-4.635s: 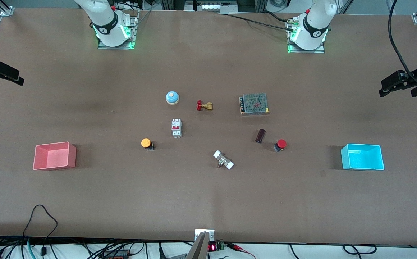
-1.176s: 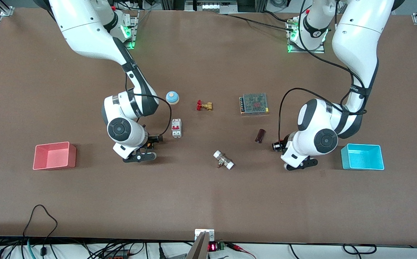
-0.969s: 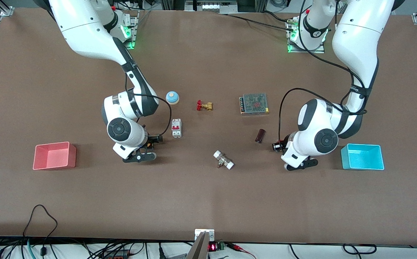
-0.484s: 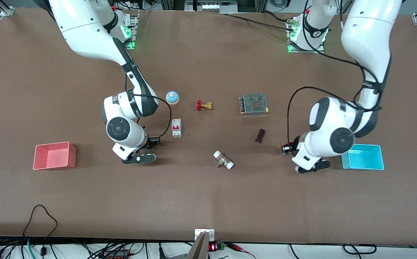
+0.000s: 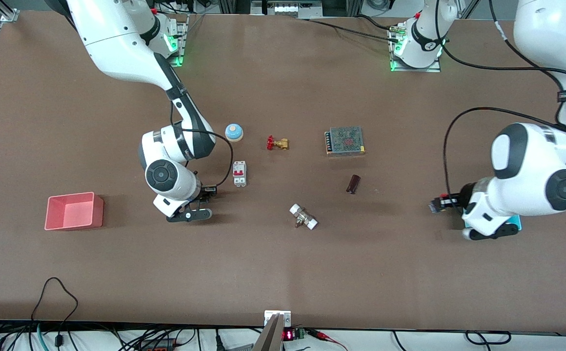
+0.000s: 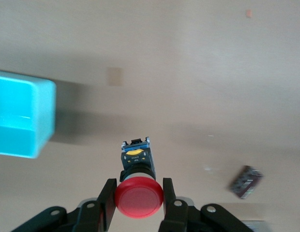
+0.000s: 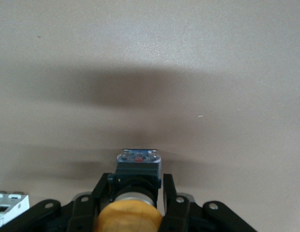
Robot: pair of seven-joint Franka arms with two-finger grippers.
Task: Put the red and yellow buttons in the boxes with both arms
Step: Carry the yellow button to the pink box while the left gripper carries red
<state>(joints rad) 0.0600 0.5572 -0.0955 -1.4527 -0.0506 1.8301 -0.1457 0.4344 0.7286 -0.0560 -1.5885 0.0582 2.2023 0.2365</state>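
My left gripper is shut on the red button, gripping its round cap, and holds it above the table beside the cyan box. In the front view my left arm covers most of that box; only a sliver of the cyan box shows. My right gripper is low at the table, its fingers closing around the yellow button, which rests on the table. The pink-red box stands at the right arm's end of the table.
Mid-table are a blue bell, a brass valve with a red handle, a mesh-topped power supply, a white circuit breaker, a dark cylinder and a white-ended fitting.
My left arm has lifted the red button and carried it toward the cyan box. My right gripper has come down to the yellow button.
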